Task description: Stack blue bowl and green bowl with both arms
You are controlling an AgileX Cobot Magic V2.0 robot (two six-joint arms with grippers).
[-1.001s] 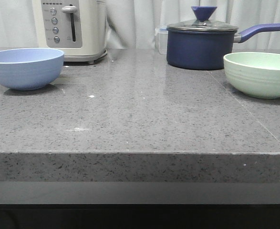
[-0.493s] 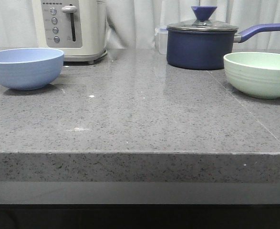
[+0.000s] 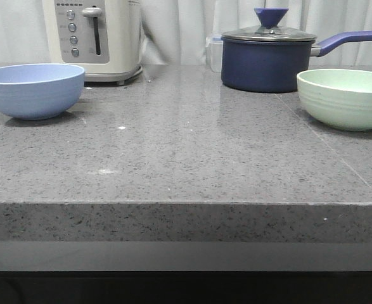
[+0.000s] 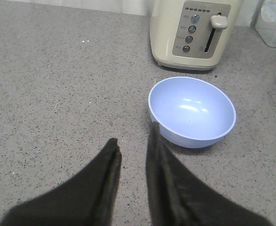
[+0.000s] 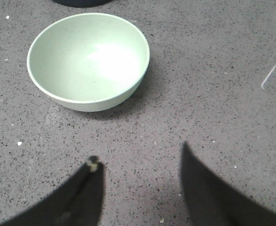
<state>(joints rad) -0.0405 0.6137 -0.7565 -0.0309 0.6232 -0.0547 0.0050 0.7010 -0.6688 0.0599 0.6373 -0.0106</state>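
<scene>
The blue bowl (image 3: 32, 90) stands upright and empty at the far left of the grey stone counter; it also shows in the left wrist view (image 4: 192, 111). The green bowl (image 3: 344, 98) stands upright and empty at the right edge; it also shows in the right wrist view (image 5: 88, 60). My left gripper (image 4: 132, 135) hovers above the counter just short of the blue bowl, its jaws a small gap apart and empty. My right gripper (image 5: 138, 154) hovers short of the green bowl, jaws wide apart and empty. Neither arm shows in the front view.
A cream toaster (image 3: 94, 38) stands behind the blue bowl, also in the left wrist view (image 4: 193, 32). A dark navy lidded saucepan (image 3: 268, 56) with a long handle stands behind the green bowl. A clear plastic box (image 3: 213, 52) sits beside it. The counter's front edge (image 3: 186, 204) runs across.
</scene>
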